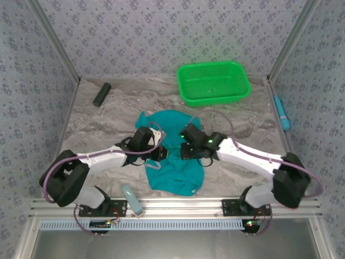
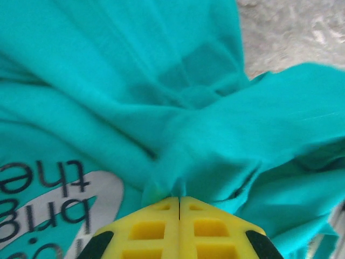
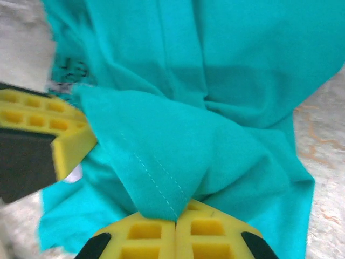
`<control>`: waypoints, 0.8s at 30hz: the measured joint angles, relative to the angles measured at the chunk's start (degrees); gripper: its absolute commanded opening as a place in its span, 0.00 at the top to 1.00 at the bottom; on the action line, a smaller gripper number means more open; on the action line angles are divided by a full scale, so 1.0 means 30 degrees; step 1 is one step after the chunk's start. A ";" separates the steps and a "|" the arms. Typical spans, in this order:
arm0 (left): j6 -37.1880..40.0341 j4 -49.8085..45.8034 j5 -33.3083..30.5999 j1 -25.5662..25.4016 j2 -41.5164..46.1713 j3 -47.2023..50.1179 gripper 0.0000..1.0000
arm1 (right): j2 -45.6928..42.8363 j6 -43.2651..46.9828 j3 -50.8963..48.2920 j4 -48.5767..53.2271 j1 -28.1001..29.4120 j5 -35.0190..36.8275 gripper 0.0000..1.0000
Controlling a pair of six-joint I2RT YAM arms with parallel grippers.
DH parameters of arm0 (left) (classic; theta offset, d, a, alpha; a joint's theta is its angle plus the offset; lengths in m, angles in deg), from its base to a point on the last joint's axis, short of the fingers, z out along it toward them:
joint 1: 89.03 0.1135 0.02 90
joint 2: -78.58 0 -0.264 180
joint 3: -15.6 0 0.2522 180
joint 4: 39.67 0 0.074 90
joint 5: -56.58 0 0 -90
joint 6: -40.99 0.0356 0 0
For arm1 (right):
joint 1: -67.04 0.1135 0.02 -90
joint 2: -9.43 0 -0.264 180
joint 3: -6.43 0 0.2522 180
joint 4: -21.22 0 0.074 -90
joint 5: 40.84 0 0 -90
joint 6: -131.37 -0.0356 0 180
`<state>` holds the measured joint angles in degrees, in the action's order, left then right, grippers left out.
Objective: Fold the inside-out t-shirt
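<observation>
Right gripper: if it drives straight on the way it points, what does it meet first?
The t-shirt: the right gripper has its jaws shut on a hemmed fold, and bunched cloth lies straight ahead. The left gripper sits left of that line. Depth beyond the cloth is unclear.

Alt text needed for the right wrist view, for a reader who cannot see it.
The right gripper is shut on a stitched fold of the teal t-shirt, which lies bunched on the marbled table. The left gripper, yellow-fingered, sits at the left edge against the same cloth.
</observation>
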<state>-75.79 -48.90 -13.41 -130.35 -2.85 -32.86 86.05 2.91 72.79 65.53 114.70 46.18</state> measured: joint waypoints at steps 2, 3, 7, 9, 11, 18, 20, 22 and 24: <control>0.0452 0.0102 -0.0503 -0.0117 -0.0073 0.0291 0.99 | -0.0641 0.0882 -0.1792 -0.1064 -0.1851 -0.2761 1.00; 0.0670 0.0248 -0.0714 -0.0189 -0.0095 0.0474 0.99 | -0.0561 0.1355 -0.2674 -0.1464 -0.2754 -0.4007 1.00; 0.1115 0.0721 -0.1042 -0.0488 -0.0109 0.0896 0.92 | 0.0714 0.2958 -0.4561 -0.1224 -0.4415 -0.6295 0.89; 0.1224 0.0954 -0.0911 -0.0583 -0.0095 0.0911 0.83 | 0.1122 0.3570 -0.4546 -0.0903 -0.4561 -0.6506 0.78; 0.1362 0.1020 -0.0699 -0.0641 -0.0007 0.0903 0.71 | 0.1122 0.3956 -0.4459 -0.0627 -0.4532 -0.6645 0.69; 0.3016 0.0313 0.0357 -0.1297 0.0517 -0.0335 0.57 | -0.1100 0.4350 -0.3024 0.0007 -0.3912 -0.5421 0.63; 0.4167 -0.0138 0.0474 -0.1508 0.0612 -0.0954 0.55 | -0.1450 0.4379 -0.2266 0.0138 -0.3701 -0.4444 0.62; 0.5428 -0.0444 0.0474 -0.1639 0.0627 -0.1319 0.55 | -0.1523 0.4444 -0.2004 0.0109 -0.3490 -0.3810 0.62; 0.6849 -0.0656 0.0474 -0.1741 0.0627 -0.1399 0.51 | -0.1443 0.4459 -0.1996 0.0270 -0.3220 -0.3264 0.61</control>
<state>-55.25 -50.86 -11.99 -135.57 -0.97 -37.05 81.73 16.29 66.80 66.33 105.04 36.39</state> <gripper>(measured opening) 0.459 0.381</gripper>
